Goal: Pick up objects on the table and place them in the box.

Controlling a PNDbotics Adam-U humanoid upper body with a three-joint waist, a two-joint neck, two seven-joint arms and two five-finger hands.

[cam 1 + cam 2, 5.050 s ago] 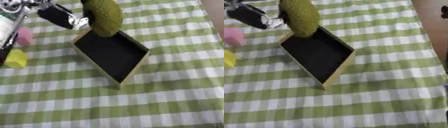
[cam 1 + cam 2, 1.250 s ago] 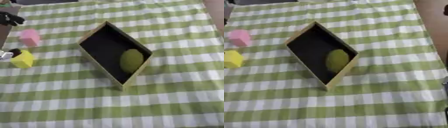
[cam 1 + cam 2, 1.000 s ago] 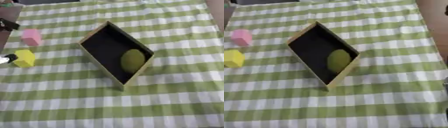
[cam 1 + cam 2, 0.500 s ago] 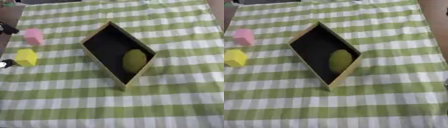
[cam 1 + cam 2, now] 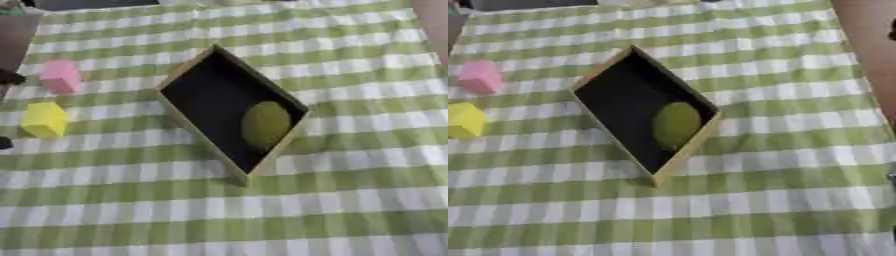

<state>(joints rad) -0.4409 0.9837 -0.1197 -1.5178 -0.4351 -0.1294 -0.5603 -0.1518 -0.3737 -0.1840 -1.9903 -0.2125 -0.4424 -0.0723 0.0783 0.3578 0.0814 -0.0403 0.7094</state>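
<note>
A checked cloth over the worktop, seen from above.

The worktop [image 5: 350, 210] is covered nearly edge to edge by a green-and-white checked cloth [image 5: 780, 65], lying flat and a little askew. Past its right edge shows a strip of reddish-brown surface [image 5: 872, 45]; whether floor or bare wood is hard to tell. A dark shape [image 5: 87, 4] sits along the far edge. The light is soft and even.

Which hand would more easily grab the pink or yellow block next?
Probably the left. The pink block and yellow block lie left of the box, where dark bits of the left hand show. Only bits of the right hand are visible, at the right edge.
</note>
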